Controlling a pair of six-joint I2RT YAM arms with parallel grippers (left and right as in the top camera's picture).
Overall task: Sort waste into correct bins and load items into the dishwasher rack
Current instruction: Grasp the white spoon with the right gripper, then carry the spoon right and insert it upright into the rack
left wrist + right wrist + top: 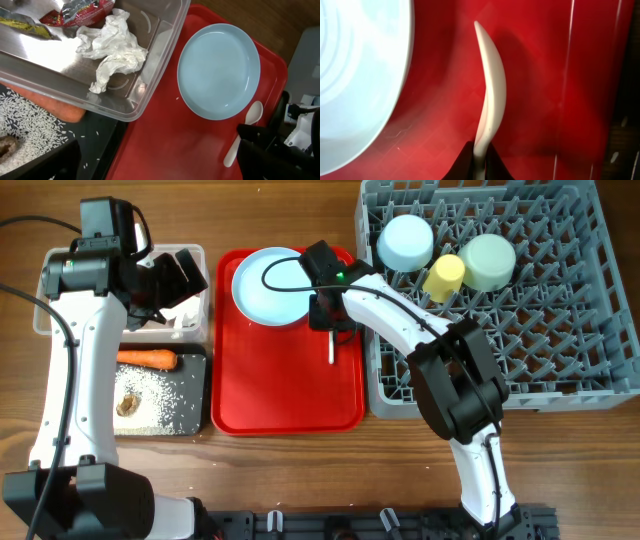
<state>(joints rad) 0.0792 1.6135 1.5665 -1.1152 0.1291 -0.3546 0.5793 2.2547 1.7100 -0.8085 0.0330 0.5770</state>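
My right gripper [479, 161] is shut on the handle of the white spoon [492, 85], which lies on the red tray beside the pale blue plate [355, 75]. From overhead, that gripper [329, 327] sits at the plate's [268, 285] right edge, and the spoon [331, 350] points toward the front. My left gripper [178, 277] hangs open over the clear tub [195, 330], holding nothing. The tub [150, 90] contains white tissue [112, 50] and red wrappers [80, 10]. The grey dishwasher rack [520, 350] holds a blue bowl [405, 242], a second bowl [488, 262] and a yellow cup [444, 277].
The black tray [195, 360] at front left holds a carrot [147, 359], scattered rice [165, 395] and a brown lump [128, 404]. The flat red tray [285, 395] lies between the bins and the rack, its front half bare.
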